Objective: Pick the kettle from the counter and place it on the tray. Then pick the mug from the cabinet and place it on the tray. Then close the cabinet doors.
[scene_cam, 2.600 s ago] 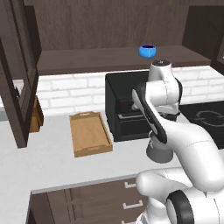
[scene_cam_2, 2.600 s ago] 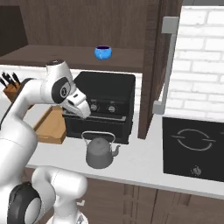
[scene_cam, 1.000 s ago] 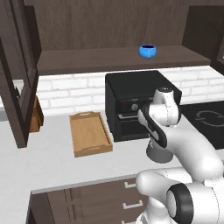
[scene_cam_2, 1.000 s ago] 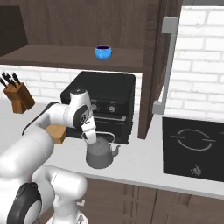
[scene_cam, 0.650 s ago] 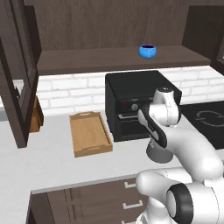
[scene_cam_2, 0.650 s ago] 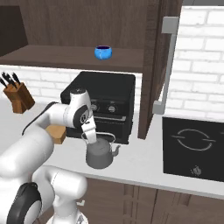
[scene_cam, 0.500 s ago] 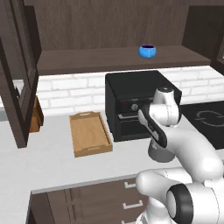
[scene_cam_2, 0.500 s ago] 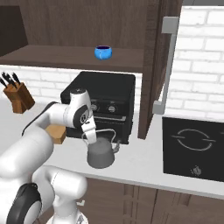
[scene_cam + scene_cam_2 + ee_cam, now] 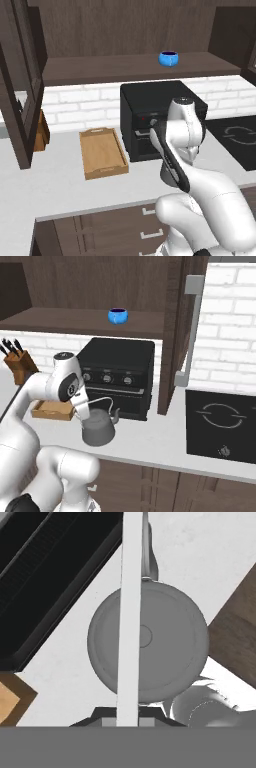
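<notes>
The dark grey kettle (image 9: 98, 429) is on the counter (image 9: 145, 443) in front of the black oven, and its round lid (image 9: 150, 642) lies straight below the hand. My gripper (image 9: 88, 412) is shut on its thin arched handle (image 9: 129, 612), which runs up between the fingertips (image 9: 107, 719). I cannot tell whether the kettle's base still touches the counter. The wooden tray (image 9: 102, 152) lies empty left of the oven, and the arm partly hides it (image 9: 52, 410) in the right base view. The blue mug (image 9: 169, 58) stands on the cabinet shelf (image 9: 115, 67).
A black countertop oven (image 9: 155, 115) stands just behind the kettle. A knife block (image 9: 20, 367) sits at the far left by the wall. Cabinet doors stand open at the left (image 9: 20, 85) and right (image 9: 175, 331). A black cooktop (image 9: 220, 423) lies to the right.
The jaws have closed on the kettle's handle. The kettle has shifted a little to the left with the hand.
</notes>
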{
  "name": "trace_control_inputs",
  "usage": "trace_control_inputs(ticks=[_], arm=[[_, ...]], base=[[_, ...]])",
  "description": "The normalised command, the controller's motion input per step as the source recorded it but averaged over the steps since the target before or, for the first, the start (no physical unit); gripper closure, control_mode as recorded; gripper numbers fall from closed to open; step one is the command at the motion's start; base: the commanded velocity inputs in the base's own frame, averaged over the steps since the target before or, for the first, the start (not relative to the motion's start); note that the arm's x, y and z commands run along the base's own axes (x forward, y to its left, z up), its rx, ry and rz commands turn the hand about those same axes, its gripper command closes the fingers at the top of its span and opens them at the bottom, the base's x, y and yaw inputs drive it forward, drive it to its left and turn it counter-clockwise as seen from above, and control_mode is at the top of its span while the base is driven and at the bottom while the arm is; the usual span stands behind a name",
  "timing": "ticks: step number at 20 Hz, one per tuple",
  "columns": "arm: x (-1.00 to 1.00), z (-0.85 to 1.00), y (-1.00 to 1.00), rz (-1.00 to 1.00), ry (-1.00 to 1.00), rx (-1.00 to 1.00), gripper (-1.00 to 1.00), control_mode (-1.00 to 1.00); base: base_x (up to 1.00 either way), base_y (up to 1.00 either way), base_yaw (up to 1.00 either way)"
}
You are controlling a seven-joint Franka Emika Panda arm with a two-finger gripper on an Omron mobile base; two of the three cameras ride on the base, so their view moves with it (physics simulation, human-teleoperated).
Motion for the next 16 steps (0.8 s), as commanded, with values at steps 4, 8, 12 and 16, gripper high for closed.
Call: trace_control_inputs(ticks=[4,8,12,16], arm=[[-0.60,0.24,1.00,0.09,-0.02,-0.05,1.00,-1.00],[-0.16,0.16,1.00,0.09,0.00,-0.01,1.00,-1.00],[0.00,0.22,1.00,0.13,-0.01,0.00,1.00,-1.00],[0.03,0.21,1.00,0.08,-0.03,-0.01,1.00,-1.00]], base=[[0.00,0.00,0.00],[0.00,0.00,0.00],[0.00,0.00,0.00],[0.00,0.00,0.00]])
